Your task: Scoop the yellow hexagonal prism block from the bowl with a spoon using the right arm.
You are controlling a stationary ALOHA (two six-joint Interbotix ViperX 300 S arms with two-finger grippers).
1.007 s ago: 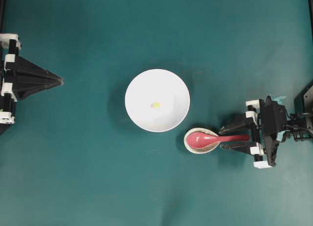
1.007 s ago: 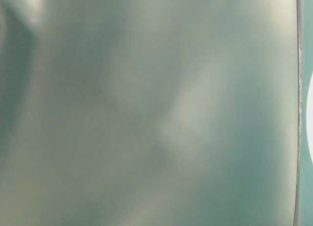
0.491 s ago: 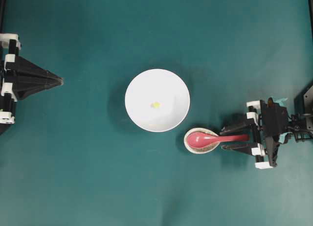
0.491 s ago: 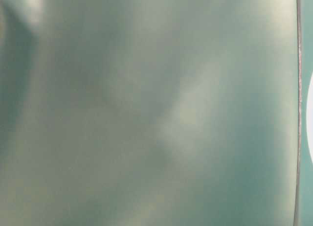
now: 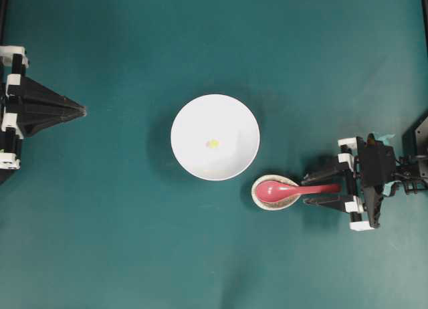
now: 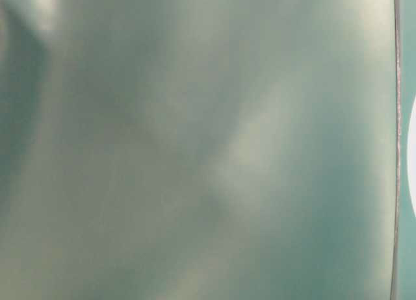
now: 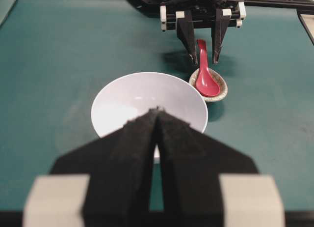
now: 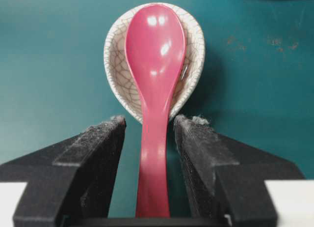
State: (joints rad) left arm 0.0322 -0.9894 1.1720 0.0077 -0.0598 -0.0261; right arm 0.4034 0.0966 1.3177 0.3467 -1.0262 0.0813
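The tiny yellow hexagonal prism block (image 5: 212, 144) lies in the middle of the white bowl (image 5: 194, 118) at the table's centre. The pink-red spoon (image 5: 287, 188) rests with its scoop in a small speckled dish (image 5: 256, 194) just right of the bowl, handle pointing right. My right gripper (image 5: 309, 189) stands open, one finger on each side of the spoon handle (image 8: 156, 158), with a gap on both sides. My left gripper (image 5: 81, 110) is shut and empty at the far left, pointing toward the bowl (image 7: 117, 104).
The teal mat (image 5: 134, 242) covers the table. The table-level view shows mostly a blurred teal surface (image 6: 195, 144), with a sliver of the white bowl at its right edge. The right arm's body (image 5: 378, 178) sits near the right edge.
The right gripper has edged slightly right and down; its jaws remain open around the spoon handle. The left arm, bowl and block have not moved.
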